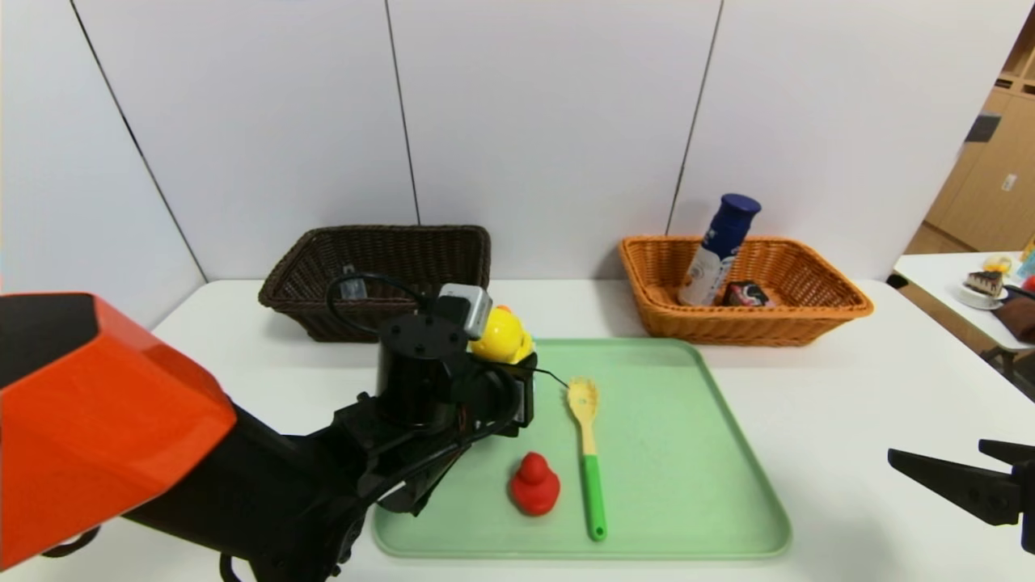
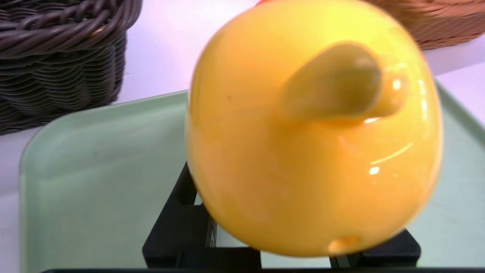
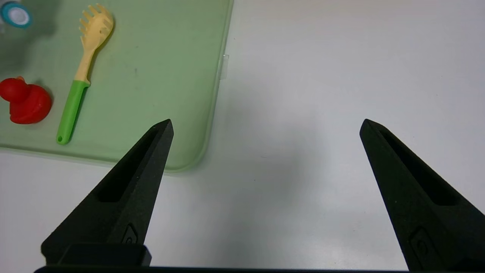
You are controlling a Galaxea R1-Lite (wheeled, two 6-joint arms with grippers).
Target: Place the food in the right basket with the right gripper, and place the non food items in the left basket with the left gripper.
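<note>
My left gripper point(image 1: 505, 368) is shut on the yellow duck toy point(image 1: 501, 335) and holds it over the far left corner of the green tray point(image 1: 711, 453). The duck fills the left wrist view point(image 2: 314, 144) and hides the fingertips. The small red duck point(image 1: 534, 483) and the yellow fork with a green handle point(image 1: 589, 453) lie on the tray. The dark brown basket point(image 1: 380, 242) stands behind the gripper, with a small grey item point(image 1: 349, 284) inside. The white and blue bottle point(image 1: 716, 250) and the black carton point(image 1: 745, 293) sit in the orange basket point(image 1: 817, 283). My right gripper point(image 1: 936, 451) is open and empty over bare table to the right of the tray.
A white wall runs close behind both baskets. A side table at the far right carries a plate with cake point(image 1: 982, 284). In the right wrist view the tray's near right corner point(image 3: 189, 159) lies beside one finger point(image 3: 151, 151).
</note>
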